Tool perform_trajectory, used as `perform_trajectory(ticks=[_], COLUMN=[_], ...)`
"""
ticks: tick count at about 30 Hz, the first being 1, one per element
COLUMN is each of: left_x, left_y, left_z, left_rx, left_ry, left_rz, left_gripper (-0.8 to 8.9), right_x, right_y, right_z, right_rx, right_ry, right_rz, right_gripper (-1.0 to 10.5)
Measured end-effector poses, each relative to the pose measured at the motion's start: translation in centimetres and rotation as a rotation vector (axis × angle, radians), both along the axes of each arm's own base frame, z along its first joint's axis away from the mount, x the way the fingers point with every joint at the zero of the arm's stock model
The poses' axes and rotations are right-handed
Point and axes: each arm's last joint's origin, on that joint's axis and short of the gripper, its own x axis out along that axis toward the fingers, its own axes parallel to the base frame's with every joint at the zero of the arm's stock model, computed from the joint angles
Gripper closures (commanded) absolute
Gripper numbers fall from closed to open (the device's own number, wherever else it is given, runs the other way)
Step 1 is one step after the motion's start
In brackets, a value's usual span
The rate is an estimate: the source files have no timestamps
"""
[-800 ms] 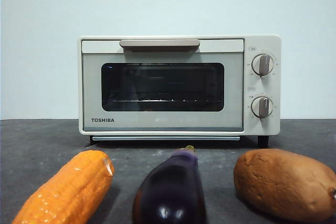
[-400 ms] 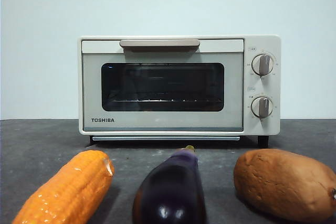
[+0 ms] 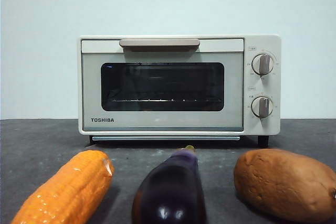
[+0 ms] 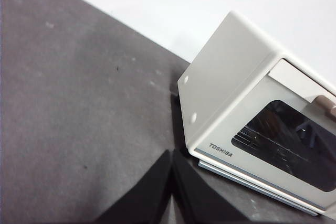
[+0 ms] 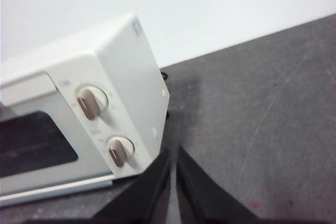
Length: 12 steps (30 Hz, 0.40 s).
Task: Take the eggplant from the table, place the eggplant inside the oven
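Table: dark grey table [image 3: 42, 140] under a plain white wall, as I see it from the front camera.
Oven: my cream oven [image 3: 178, 85] stands at the back, door closed.
Eggplant: my eggplant [image 3: 170, 192] lies on the table before the oven, between an orange corn cob [image 3: 65, 190] and a brown lump [image 3: 286, 182].
Left gripper: my left gripper [image 4: 171, 174] hangs near the oven's corner, jaws pressed together, empty.
Right gripper: my right gripper [image 5: 173, 169] waits beside the knob end, jaws nearly touching, empty.
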Motion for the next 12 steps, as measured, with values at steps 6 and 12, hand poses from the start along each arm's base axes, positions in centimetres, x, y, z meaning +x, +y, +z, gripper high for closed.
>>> perform_trajectory(ticks=[6,12], left_x=[-0.1,0.6], left_y=[-0.1,-0.3], left_z=[2.3,5.2], left_rx=[-0.022,-0.031], left_ry=[0.036,0.068], left_rz=[-0.031,-0.105], left_gripper=[8.07,8.07], right_x=[-0.9,-1.0], right_y=[0.0,0.0], right_z=[3.6,7.1], right_rx=[0.0,-0.001], right_ry=[0.017,0.12], right_rz=[0.0,0.006], right_gripper=[9.4,9.4])
